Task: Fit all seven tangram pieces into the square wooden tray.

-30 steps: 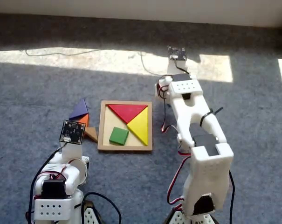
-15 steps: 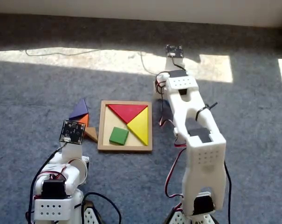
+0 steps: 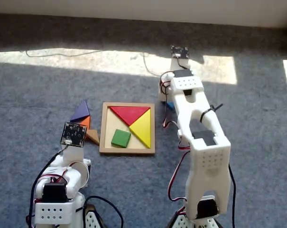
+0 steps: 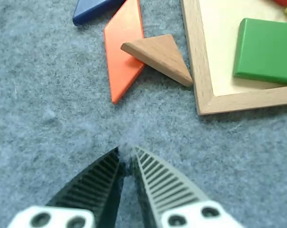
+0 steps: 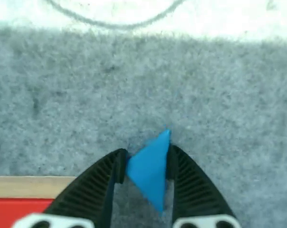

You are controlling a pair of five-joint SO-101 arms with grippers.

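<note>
Tangram pieces, three already seated in the square wooden tray (image 3: 102,128):
- red triangle (image 3: 130,114) against the tray's far edge;
- yellow triangle (image 3: 142,129) against the tray edge on the right arm's side, meeting the red triangle along a slanted side;
- green square (image 3: 121,138) toward the tray's near corner on the left arm's side, apart from both triangles.

Tray flat on grey carpet (image 3: 48,95).

Three pieces outside the tray, grouped just beyond its edge on the left arm's side:
- dark blue triangle (image 3: 81,112) farthest from the tray;
- orange parallelogram (image 3: 86,122) next to it;
- plain wooden triangle (image 4: 158,55) partly overlapping the parallelogram, one tip at the tray rim.

Right tool (image 5: 148,151): clenched on a light blue triangle (image 5: 150,166), piece pinched between both fingers, positioned beyond the tray's far corner on the right arm's side.

Left tool (image 4: 126,154): fingers closed together with nothing between them, above bare carpet off the tray's near corner, short of the wooden triangle.
</note>
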